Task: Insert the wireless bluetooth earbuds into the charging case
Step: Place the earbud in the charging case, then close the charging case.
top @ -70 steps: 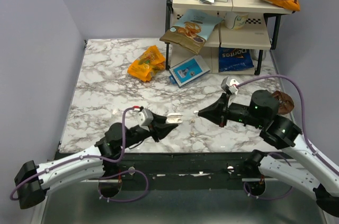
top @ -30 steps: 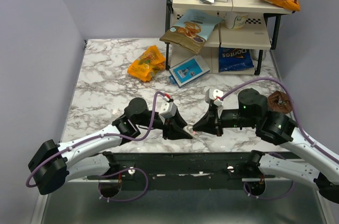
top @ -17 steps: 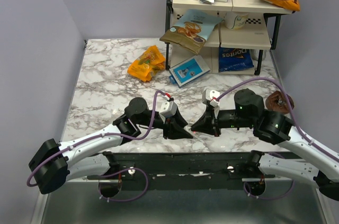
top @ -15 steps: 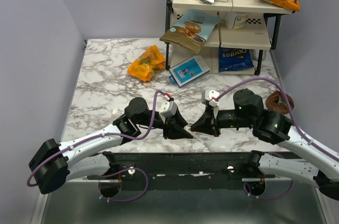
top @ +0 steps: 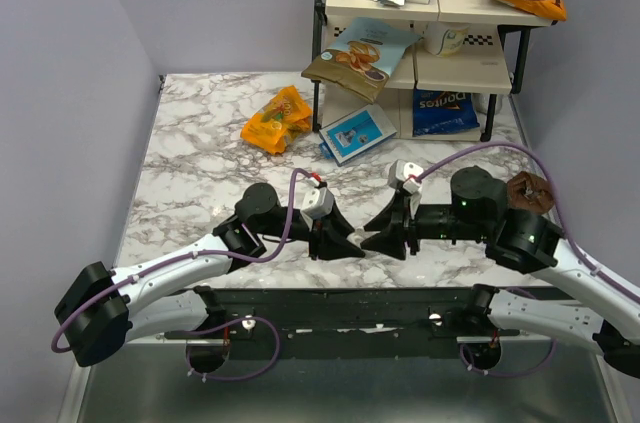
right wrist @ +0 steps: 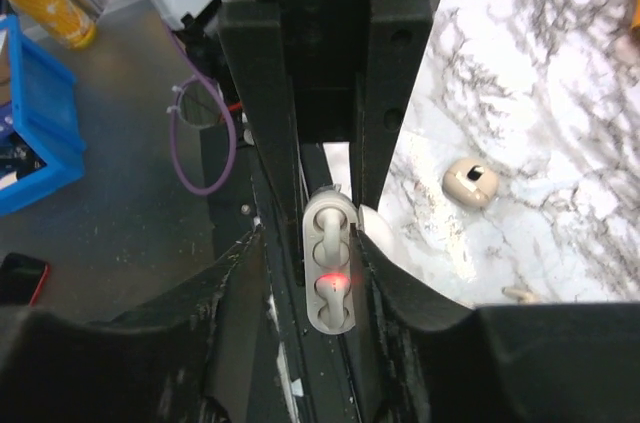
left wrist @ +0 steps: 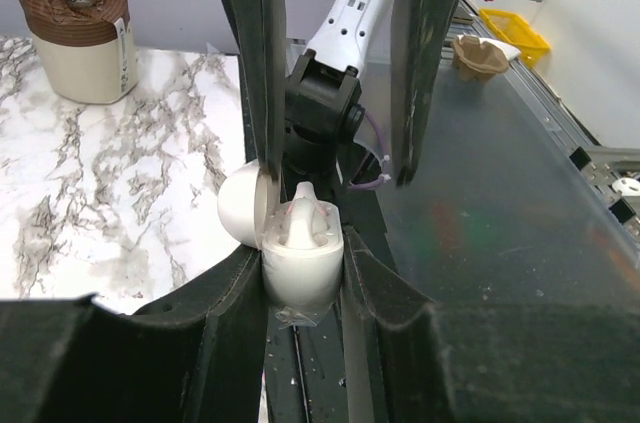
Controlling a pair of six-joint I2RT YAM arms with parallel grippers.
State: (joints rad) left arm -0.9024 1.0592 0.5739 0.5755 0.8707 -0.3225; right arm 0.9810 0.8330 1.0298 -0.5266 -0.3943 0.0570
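The cream charging case [left wrist: 300, 268] stands with its lid [left wrist: 238, 215] swung open to the left, and my left gripper [left wrist: 300, 253] is shut on its body. Two white earbuds sit in the slots. From the right wrist, the case [right wrist: 330, 278] shows one earbud [right wrist: 330, 233] in the upper slot and the other, with a red light, in the lower one. My right gripper [right wrist: 312, 243] is open, its fingers straddling the case top. The two grippers [top: 350, 246] [top: 369, 238] meet tip to tip at the table's front edge. A small beige rounded piece [right wrist: 470, 183] lies on the marble.
A shelf rack [top: 420, 73] with snack bags stands at the back right. An orange bag [top: 275, 121] and a blue packet [top: 357, 133] lie mid-table. A brown-topped round object [top: 530, 191] sits by my right arm. The table's front edge [top: 300, 288] runs just under the grippers.
My right gripper's jaws have spread apart and drawn back slightly to the right. The left arm and the case have stayed where they were.
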